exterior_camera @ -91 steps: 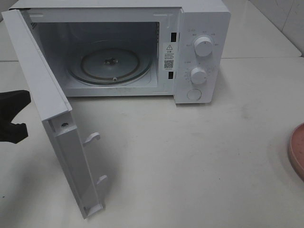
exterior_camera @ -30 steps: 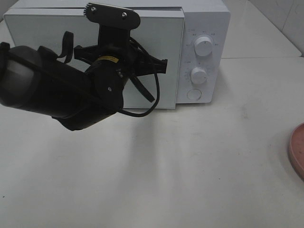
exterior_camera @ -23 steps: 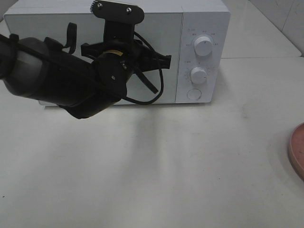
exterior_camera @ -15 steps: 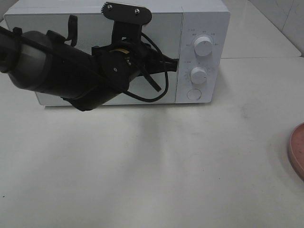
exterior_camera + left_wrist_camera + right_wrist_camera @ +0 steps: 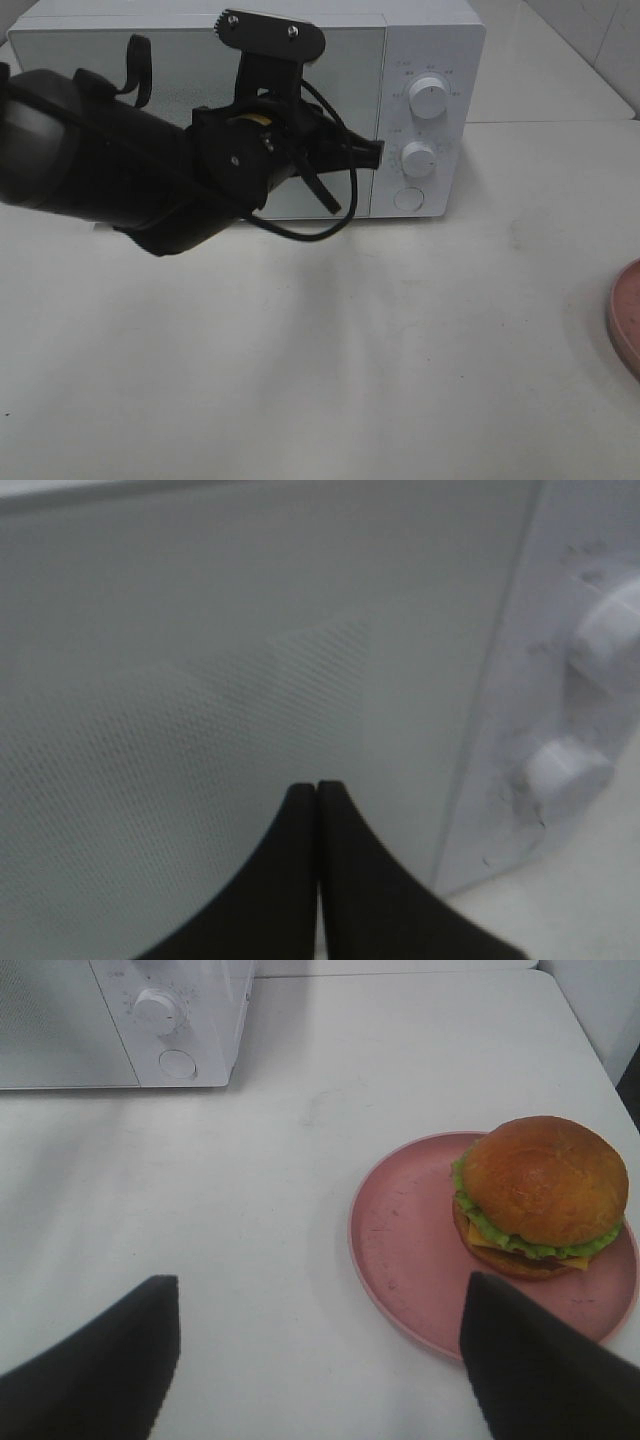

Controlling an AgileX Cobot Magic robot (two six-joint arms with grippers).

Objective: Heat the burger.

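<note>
heating nothing: door shut, burger outside

backed off a little from the shut microwave door (image 5: 120, 60), the left gripper (image 5: 318, 792) has its fingers clenched together on nothing. the burger (image 5: 540, 1195) sits on the pink plate (image 5: 405, 1250) on the bench (image 5: 400, 350), well apart from the microwave (image 5: 440, 25). the right gripper (image 5: 320, 1360) hangs above it, fingers released wide. judged risk: turning a dial (image 5: 428, 98) now would run the oven empty; the door needs reopening. small marks ring the dials, too blurred to read.
</note>
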